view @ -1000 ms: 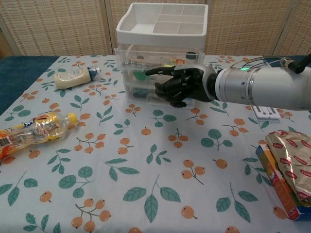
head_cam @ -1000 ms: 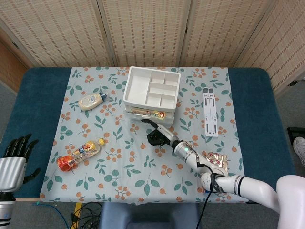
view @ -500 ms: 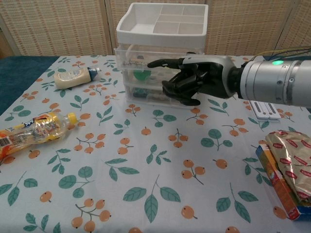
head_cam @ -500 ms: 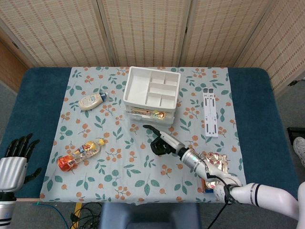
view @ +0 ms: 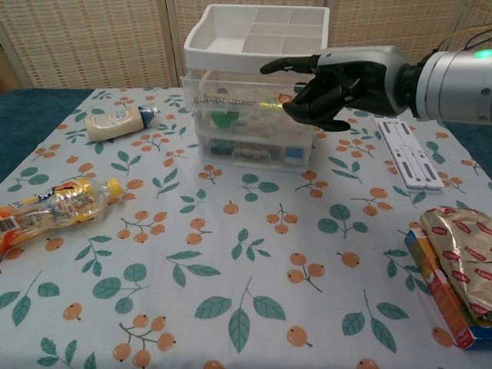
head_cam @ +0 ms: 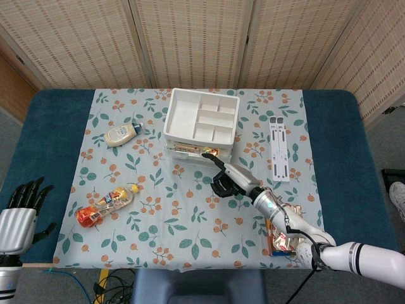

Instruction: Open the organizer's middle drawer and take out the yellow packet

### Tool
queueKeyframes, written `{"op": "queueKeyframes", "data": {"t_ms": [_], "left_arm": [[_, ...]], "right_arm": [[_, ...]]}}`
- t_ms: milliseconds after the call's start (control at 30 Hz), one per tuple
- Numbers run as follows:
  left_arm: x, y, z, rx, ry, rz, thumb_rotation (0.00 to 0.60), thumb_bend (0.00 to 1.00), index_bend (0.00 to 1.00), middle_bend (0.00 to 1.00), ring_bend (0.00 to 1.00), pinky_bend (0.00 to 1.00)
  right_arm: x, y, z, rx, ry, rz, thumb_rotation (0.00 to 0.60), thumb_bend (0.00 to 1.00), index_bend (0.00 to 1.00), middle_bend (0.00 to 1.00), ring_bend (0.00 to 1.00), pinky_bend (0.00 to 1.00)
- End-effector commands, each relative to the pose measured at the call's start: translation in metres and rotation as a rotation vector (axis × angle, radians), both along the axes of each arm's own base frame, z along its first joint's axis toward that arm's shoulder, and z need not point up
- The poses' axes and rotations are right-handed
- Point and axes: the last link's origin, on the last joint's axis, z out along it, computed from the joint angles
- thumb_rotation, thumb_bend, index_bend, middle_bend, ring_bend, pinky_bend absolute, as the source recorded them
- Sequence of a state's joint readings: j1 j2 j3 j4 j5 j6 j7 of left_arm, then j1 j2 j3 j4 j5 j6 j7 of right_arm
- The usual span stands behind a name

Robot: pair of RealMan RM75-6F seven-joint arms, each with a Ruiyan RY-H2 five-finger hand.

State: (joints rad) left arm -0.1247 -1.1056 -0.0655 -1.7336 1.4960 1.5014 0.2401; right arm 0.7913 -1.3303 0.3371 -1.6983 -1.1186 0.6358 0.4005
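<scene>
- Hovering before the organizer (view: 254, 108): right hand (view: 338, 77), one finger out, other fingers curled, holding nothing.
- Resting by the counter (head_cam: 50, 133) edge: left hand (head_cam: 19, 212), fingers spread, empty.
- Lying inside the top drawer (view: 246, 108): yellow packet (head_cam: 210, 151).

bottle and packet labels, print too small

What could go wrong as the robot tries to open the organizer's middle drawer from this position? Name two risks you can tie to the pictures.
1. The right hand hangs in front of the organizer at about top-drawer height, so it might catch the wrong drawer.
2. The organizer looks light and stands free on the tablecloth; with the left hand far off at the table's edge, pulling could slide the whole unit.
</scene>
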Motion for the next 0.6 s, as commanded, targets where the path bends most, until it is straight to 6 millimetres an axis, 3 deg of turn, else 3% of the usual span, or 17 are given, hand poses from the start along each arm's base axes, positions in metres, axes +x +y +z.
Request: {"op": "queueKeyframes", "data": {"t_ms": [33,467,600], "left_arm": [[0.000,0.000,0.000,0.000,0.001,0.002,0.600,0.17,0.16,0.07,0.08,0.09],[0.001,0.001,0.001,0.001,0.002,0.001,0.600,0.17,0.16,0.07,0.08,0.09],[0.001,0.001,0.001,0.002,0.003,0.001,0.600,0.17,0.16,0.07,0.08,0.09]], "right_arm": [[-0.001,-0.006,0.000,-0.001,0.030,-0.010,0.600,0.56,0.00,0.81,0.83,0.86],[-0.003,-0.020,-0.007,-0.002,0.105,-0.049,0.600,0.57,0.00,0.82,0.83,0.87],[-0.002,-0.016,-0.006,0.001,0.110,-0.042,0.600,0.58,0.11,0.86,0.85,0.87]]}}
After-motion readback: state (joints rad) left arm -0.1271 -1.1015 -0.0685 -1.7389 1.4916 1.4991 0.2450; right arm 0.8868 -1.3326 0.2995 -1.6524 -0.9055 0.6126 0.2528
